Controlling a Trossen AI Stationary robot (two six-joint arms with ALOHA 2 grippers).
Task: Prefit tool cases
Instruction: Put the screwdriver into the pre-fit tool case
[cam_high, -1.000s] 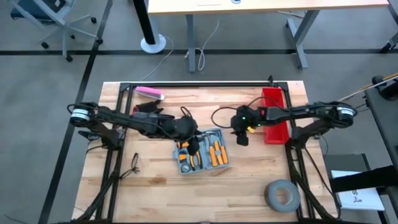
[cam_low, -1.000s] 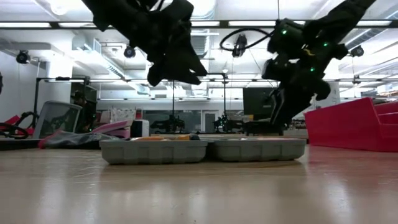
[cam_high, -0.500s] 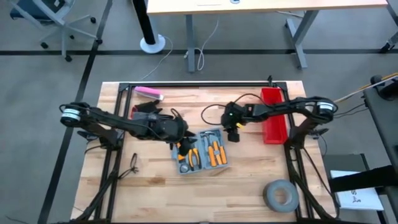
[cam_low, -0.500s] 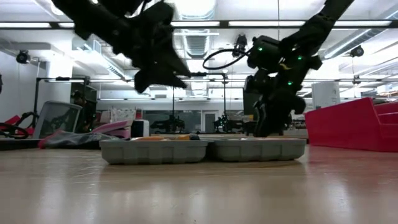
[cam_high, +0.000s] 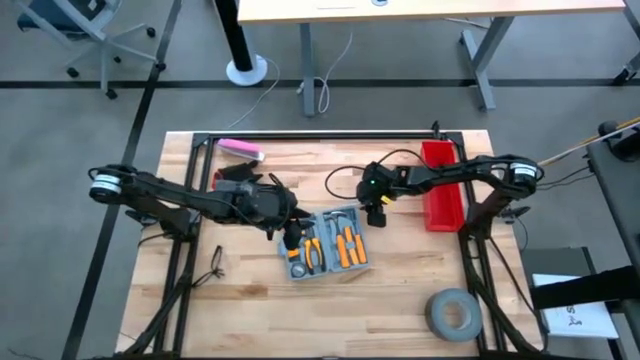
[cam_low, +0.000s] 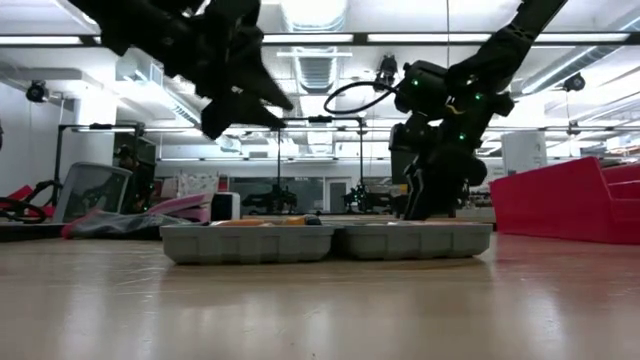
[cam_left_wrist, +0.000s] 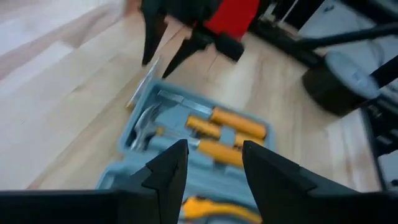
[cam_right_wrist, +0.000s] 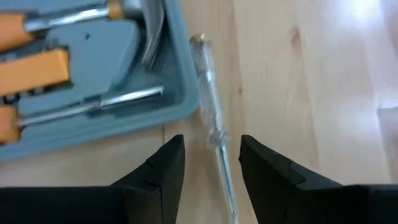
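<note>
Shifted since a second ago: right gripper (cam_high: 377, 216) pulled from right of the tool case toward frame centre, now just off the case's upper right corner; left gripper (cam_high: 290, 236) drawn back leftward, off the case's middle to its upper left edge.

Tool case (cam_high: 325, 245) lying open, both halves flat on the table (cam_high: 250, 300), just below centre of the high view; hinged halves side by side in the low view (cam_low: 326, 242).

Contents: orange-handled tools (cam_high: 347, 246) seated in the moulded slots of both halves; hammer head (cam_left_wrist: 144, 119) and metal shafts visible in one half through the left wrist view. One clear-handled screwdriver (cam_right_wrist: 211, 134) outside the case, flat on the wood just beside its edge.

Right gripper fingers (cam_right_wrist: 168, 168) spread, nothing between them, straddling the loose screwdriver from above. Judged: lined up to pick it for its slot.

Left gripper fingers (cam_left_wrist: 168, 171) spread, empty, raised above the case, aimed over the tool rows. Judged: standing clear for the right arm while staying ready to steady the case.

Red bin (cam_high: 441, 185) at right-centre edge, behind the right arm; contents not visible. Grey tape roll (cam_high: 452, 314) lower right, pink object (cam_high: 240, 149) upper left, both well apart from the case.
</note>
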